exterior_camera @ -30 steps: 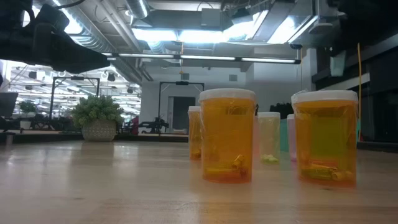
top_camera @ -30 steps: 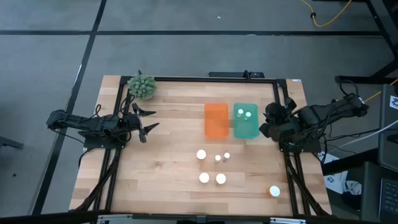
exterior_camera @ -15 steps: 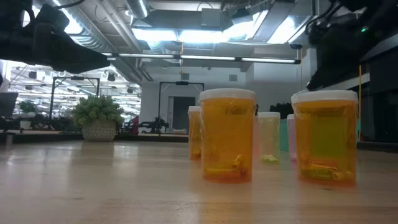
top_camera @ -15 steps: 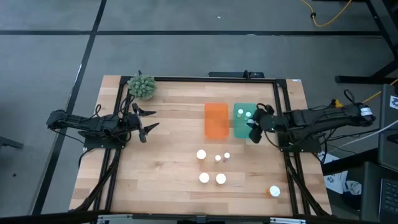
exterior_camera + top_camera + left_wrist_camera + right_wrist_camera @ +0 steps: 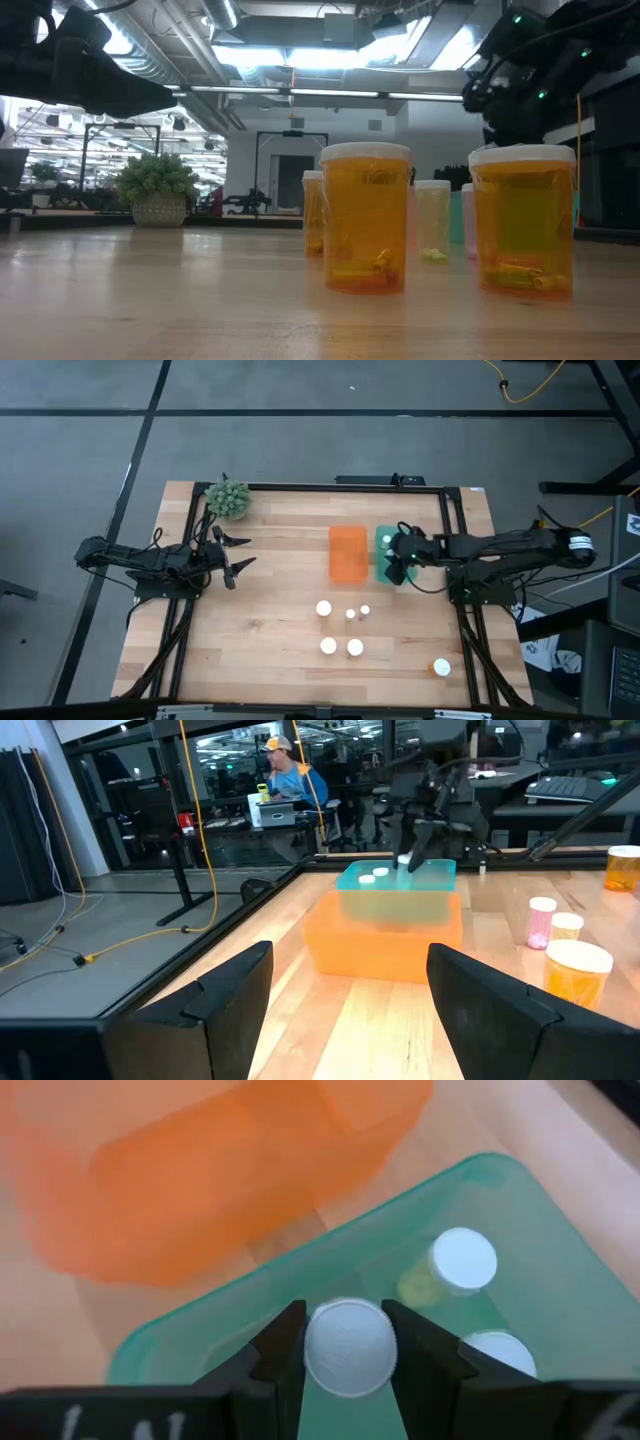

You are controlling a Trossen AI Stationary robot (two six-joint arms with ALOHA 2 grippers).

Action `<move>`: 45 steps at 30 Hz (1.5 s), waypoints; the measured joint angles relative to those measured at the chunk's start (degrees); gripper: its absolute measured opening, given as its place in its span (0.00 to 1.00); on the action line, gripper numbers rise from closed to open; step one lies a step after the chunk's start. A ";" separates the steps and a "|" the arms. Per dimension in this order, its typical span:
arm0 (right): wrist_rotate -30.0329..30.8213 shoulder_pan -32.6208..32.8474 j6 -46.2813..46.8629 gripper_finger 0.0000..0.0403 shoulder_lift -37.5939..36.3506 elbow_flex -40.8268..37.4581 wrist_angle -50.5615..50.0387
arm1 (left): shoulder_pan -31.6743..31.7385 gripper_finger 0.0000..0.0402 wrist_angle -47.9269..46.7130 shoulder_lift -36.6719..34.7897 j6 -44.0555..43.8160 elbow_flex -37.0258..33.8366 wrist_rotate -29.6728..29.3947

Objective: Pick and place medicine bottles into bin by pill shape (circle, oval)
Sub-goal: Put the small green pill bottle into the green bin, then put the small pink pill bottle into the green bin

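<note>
My right gripper hangs over the near part of the teal bin, shut on a white-capped medicine bottle. Two more capped bottles stand inside that bin. An orange bin stands to its left. Several white-capped bottles stand on the table nearer the front, and an orange-tinted one stands at the front right. In the low view, two of these bottles show close up. My left gripper is open and empty at the table's left. My right gripper pinches the bottle's white cap between its two fingers, one on each side. The fingers come from above, pointing down. The bottle is upright and lifted over the teal bin's inside; the cap hides its body.
A small green potted plant stands at the far left corner. A dark metal frame runs along the table's edges. Bare wood lies between my left gripper and the bins. A person shows in the room beyond.
My right gripper has gone toward the table's left edge, from beside the teal bin's right wall to over the bin, its arm stretching out. The bottles on the table and in the bin have stayed in place.
</note>
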 joint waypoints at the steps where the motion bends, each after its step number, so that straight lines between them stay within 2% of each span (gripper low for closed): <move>1: 0.02 -0.36 -0.05 0.30 0.99 0.00 0.41 | 0.00 0.64 0.00 0.00 0.00 -0.01 -0.02; 8: -0.35 -1.67 -0.12 0.30 6.40 0.00 5.02 | 0.00 0.64 0.00 0.00 0.00 0.01 0.00; 17: -0.78 -2.55 -0.10 0.31 7.54 0.00 5.87 | 0.00 0.64 0.00 0.00 -0.02 0.01 0.00; 26: -0.82 -2.55 -1.30 0.42 6.15 1.52 5.53 | 0.02 0.64 0.00 0.00 0.00 -0.01 0.00; 36: -0.91 -2.54 -2.72 0.45 3.69 10.94 -5.58 | 0.01 0.64 0.00 0.00 0.00 0.00 -0.02; 38: -3.66 -2.02 -2.85 0.45 3.63 12.37 -5.55 | 0.00 0.64 0.00 0.00 0.00 0.01 0.00; 45: -22.41 5.94 -7.22 0.45 3.66 13.42 -2.99 | 0.00 0.64 0.00 0.00 0.00 0.01 0.00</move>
